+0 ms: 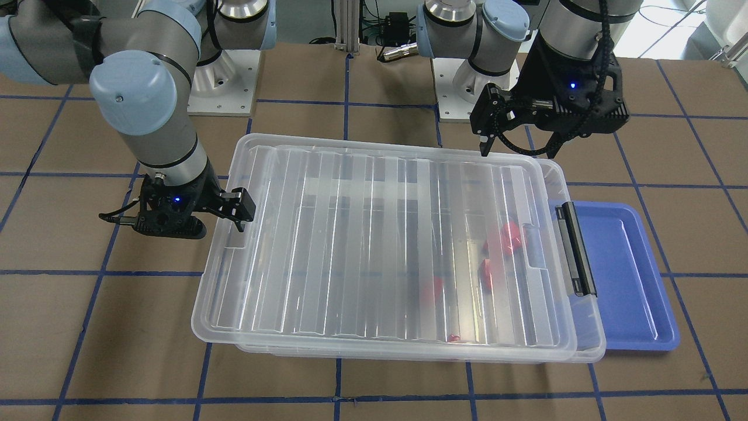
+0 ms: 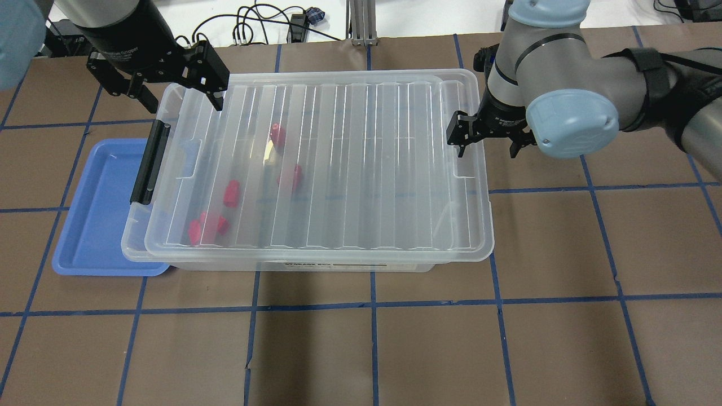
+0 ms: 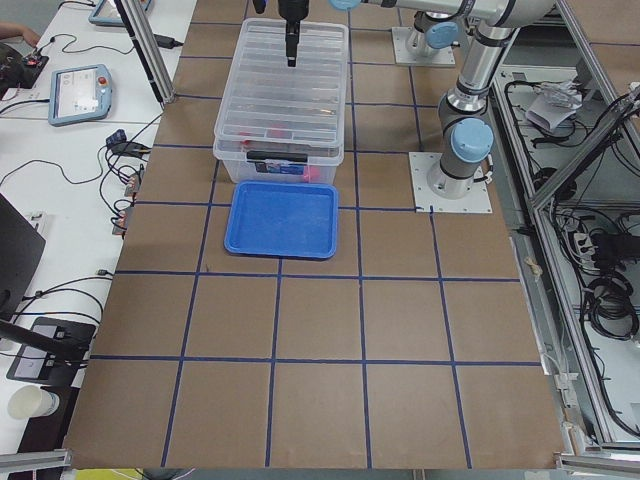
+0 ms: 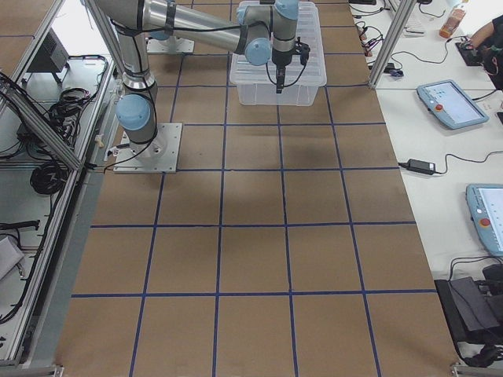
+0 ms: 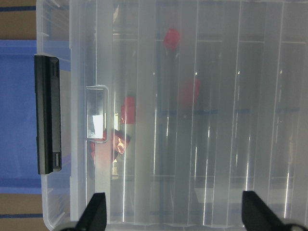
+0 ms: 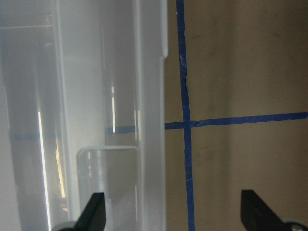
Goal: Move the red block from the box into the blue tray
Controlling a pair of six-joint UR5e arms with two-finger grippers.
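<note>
The red blocks [image 2: 231, 193], several of them, lay inside the clear plastic storage box [image 2: 338, 265], in the half nearer to the flat blue plastic tray [image 2: 96, 214]. They showed only as blurred shapes through the ribbed clear lid [image 2: 350, 169], which covered the box. None was in the tray yet. The tray lay on the brown table with blue tape lines [image 2: 507, 338], touching the box at the robot's left end, I think so that a block would have only a short way to go.

The lid did not sit squarely. It was shifted toward the robot's right, so a strip of the box showed beside the black latch bar [image 2: 149, 163]. From this I judged that the lid was loose and had to come off first.

The right gripper [image 2: 488, 148] stood at the right end of the lid, its fingers wide apart with the lid's rim between them, probably in order to close on it. The left gripper [image 2: 181, 100] hung above the left part of the box, its fingers also apart and holding nothing.
</note>
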